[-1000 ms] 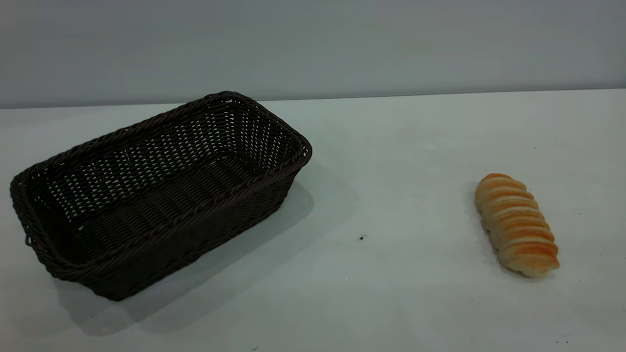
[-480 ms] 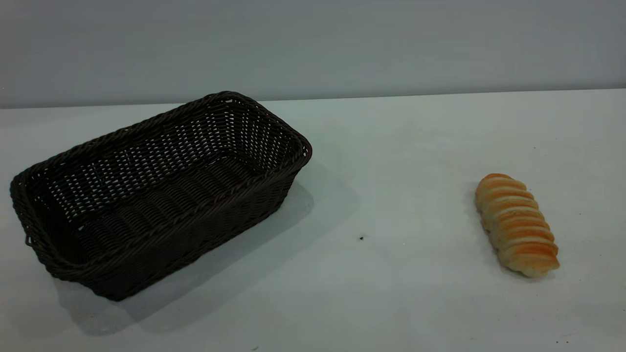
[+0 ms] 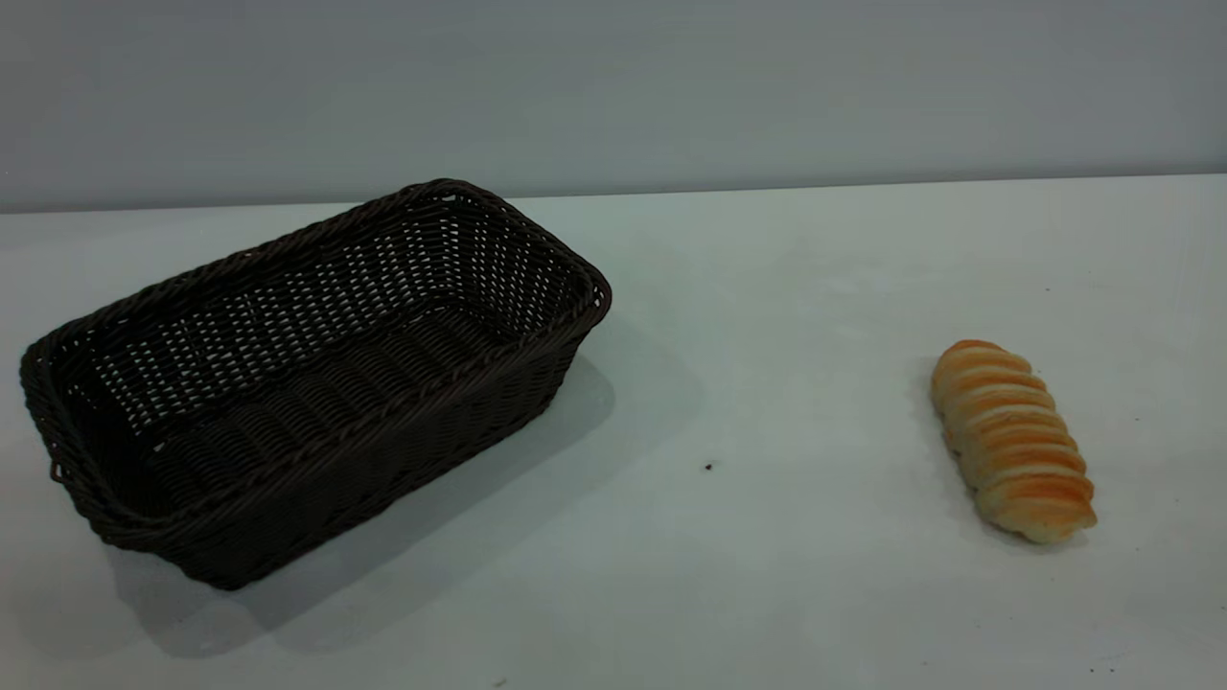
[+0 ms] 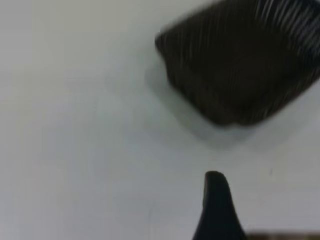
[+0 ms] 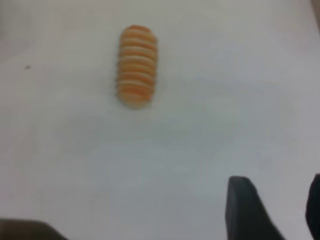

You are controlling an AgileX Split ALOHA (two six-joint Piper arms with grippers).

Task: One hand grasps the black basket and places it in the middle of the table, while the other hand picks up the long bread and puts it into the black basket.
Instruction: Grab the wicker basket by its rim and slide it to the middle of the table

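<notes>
The black basket stands upright and empty at the table's left, set at an angle; it also shows in the left wrist view. The long bread lies ridged side up on the table at the right, and shows in the right wrist view. Neither gripper shows in the exterior view. My left gripper hangs above bare table, short of the basket, with one finger in view and open space beside it. My right gripper is open and empty above bare table, well short of the bread.
A grey wall runs behind the table's far edge. A small dark speck marks the tabletop between basket and bread. Bare tabletop lies between the two objects.
</notes>
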